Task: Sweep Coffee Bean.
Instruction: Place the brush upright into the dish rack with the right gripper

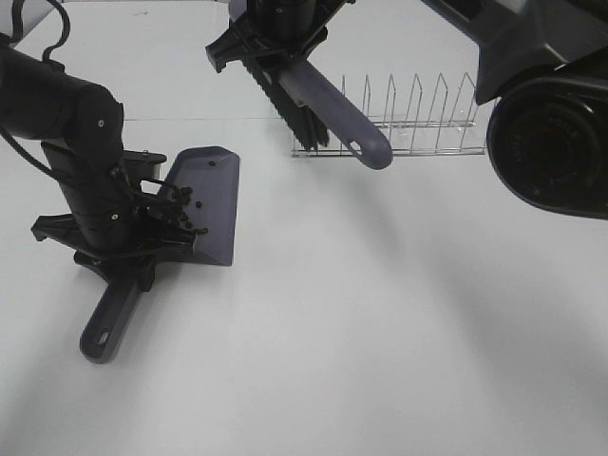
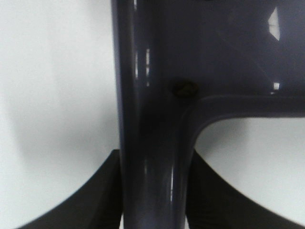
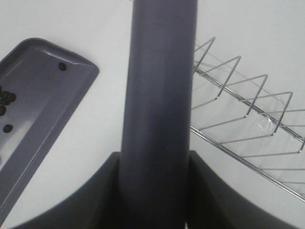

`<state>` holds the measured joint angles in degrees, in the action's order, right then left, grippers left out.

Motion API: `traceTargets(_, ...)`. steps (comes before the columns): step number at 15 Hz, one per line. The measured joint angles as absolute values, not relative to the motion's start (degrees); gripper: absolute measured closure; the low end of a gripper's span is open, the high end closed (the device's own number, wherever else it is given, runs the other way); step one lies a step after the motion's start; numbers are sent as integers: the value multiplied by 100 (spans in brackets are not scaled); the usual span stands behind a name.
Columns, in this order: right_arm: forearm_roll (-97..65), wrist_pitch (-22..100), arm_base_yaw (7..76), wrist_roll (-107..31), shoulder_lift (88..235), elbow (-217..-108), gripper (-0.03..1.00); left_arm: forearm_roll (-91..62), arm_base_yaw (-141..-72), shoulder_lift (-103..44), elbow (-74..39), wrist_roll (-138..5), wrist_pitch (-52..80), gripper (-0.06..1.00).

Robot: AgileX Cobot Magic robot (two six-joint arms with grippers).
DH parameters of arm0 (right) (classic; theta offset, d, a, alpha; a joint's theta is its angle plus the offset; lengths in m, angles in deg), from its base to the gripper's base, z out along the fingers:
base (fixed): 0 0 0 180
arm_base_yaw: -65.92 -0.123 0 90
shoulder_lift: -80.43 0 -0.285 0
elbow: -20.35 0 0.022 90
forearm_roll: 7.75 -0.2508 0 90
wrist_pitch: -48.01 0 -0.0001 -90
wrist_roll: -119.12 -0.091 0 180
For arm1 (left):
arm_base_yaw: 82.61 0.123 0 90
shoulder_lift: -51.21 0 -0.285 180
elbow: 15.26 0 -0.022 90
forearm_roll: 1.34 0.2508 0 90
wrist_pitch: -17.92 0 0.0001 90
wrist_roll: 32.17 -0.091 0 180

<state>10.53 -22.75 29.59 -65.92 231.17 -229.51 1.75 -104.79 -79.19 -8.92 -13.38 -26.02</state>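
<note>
Loosely scattered, the coffee beans (image 1: 185,211), tiny dark brown-black ovals with a dull sheen, lie inside the dustpan (image 1: 217,190) at the left of the table (image 1: 380,342), mostly towards the pan's closed back end where the handle begins; the left wrist view catches one bean blurred against the pan wall. The dustpan is smooth grey-purple plastic, a shallow tray with raised rims and a flat open lip facing right, its long handle ending in a hanging hole at the near left. Black, curved fingers of the left gripper (image 1: 128,249) are clamped on that handle. At the far centre the right gripper (image 1: 275,33) is closed around the brush (image 1: 332,109), whose rounded handle of the same glossy grey-purple slants near and right, black bristles (image 1: 283,95) beneath it. Just behind the brush stands a wire rack (image 1: 427,119) of thin chrome prongs on a clear base. The tabletop is plain matte white, marked only by soft shadows
</note>
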Motion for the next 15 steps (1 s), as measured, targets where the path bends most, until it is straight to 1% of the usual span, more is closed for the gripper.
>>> traceTargets(2, 1001, -2275, 3114, -6598, 23037, -22951, 65, 175, -10479, -7919, -892, -1338, -2602, 59)
traceTargets(4, 864, -2275, 3538, -6598, 22785, -22934, 65, 175, -10479, -7919, -892, -1338, -2602, 59)
traceTargets(6, 680, -2263, 4008, -6598, 22292, -22601, 65, 175, -10479, -7919, -892, -1338, -2602, 59)
traceTargets(8, 646, -2258, 4392, -6649, 21713, -21845, 65, 175, -10479, -7919, -892, -1338, -2602, 59)
traceTargets(9, 554, -2258, 4747, -6804, 21152, -20751, 65, 175, -10479, -7919, -892, -1338, -2602, 59)
traceTargets(10, 491, -2263, 4822, -6815, 21037, -20539, 65, 175, -10479, -7919, -892, -1338, -2602, 59)
traceTargets(13, -110, -2275, 5343, -6999, 20682, -19290, 65, 175, -10479, -7919, -892, -1338, -2602, 59)
traceTargets(15, -282, -2275, 5452, -7050, 20682, -18848, 65, 181, -10479, -7919, -892, -1338, -2602, 59)
